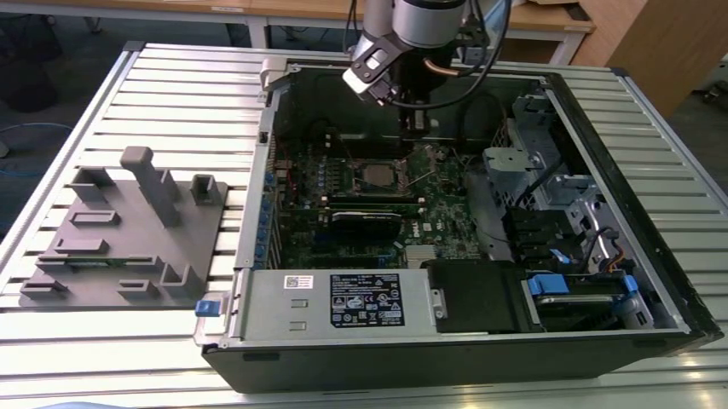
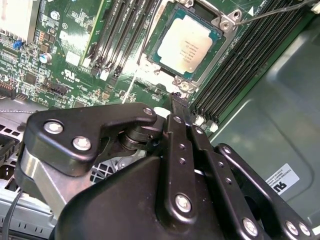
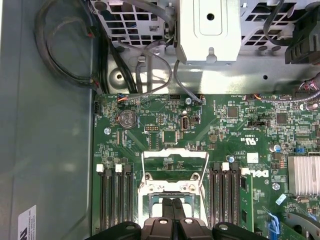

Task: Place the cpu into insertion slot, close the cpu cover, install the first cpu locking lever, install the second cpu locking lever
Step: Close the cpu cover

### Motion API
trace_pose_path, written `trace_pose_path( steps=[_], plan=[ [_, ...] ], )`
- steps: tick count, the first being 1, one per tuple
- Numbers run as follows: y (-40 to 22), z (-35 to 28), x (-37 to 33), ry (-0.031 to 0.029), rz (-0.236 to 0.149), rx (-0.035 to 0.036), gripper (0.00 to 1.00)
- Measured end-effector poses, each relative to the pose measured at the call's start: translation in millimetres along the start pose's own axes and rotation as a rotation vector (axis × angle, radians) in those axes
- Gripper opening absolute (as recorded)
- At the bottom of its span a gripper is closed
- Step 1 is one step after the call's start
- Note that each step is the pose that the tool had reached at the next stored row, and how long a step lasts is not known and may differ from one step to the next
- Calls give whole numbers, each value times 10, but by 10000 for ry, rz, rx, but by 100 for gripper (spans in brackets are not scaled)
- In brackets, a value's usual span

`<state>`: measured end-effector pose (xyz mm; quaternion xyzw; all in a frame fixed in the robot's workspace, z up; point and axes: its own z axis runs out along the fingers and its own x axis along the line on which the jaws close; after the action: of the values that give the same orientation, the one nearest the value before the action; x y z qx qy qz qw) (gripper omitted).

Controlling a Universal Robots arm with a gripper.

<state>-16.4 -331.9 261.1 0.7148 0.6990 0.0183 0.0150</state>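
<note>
The jaws of your black gripper [image 2: 178, 102] were clenched together, empty, just beside the small, square, dark, silver-rimmed insertion slot [image 2: 218, 26] on the far part of the green board [image 3: 150, 112]. The flat silver-grey cpu [image 2: 187, 42] lay seated there. The thin silvery cpu cover [image 3: 175, 155] stood raised. It was judged light, stiff and hinged, best pushed at its free edge.

table: silver metal table [image 1: 170, 77] with long slats | exterior view's right: big black computer case [image 1: 455, 362] lies open on it | exterior view's left: grey plastic block [image 1: 125, 247] with pegs and pockets sits just beside the case
</note>
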Motion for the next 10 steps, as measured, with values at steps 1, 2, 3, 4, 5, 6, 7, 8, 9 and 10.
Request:
trace_pose_path(
  steps=[1,2,3,4,5,6,7,8,9,10],
  plan=[
    [5,1,1,0,0,0,10],
    [10,2,1,0,0,0,10],
    [15,2,2,0,0,0,10],
    [21,3,3,0,1,0,10],
    [27,4,4,1,1,0,10],
    [32,5,5,0,2,0,10],
    [38,6,6,0,3,0,10],
    [43,7,8,1,3,0,10],
    [48,8,10,0,4,0,10],
    [53,9,12,0,5,0,10]
  ],
)
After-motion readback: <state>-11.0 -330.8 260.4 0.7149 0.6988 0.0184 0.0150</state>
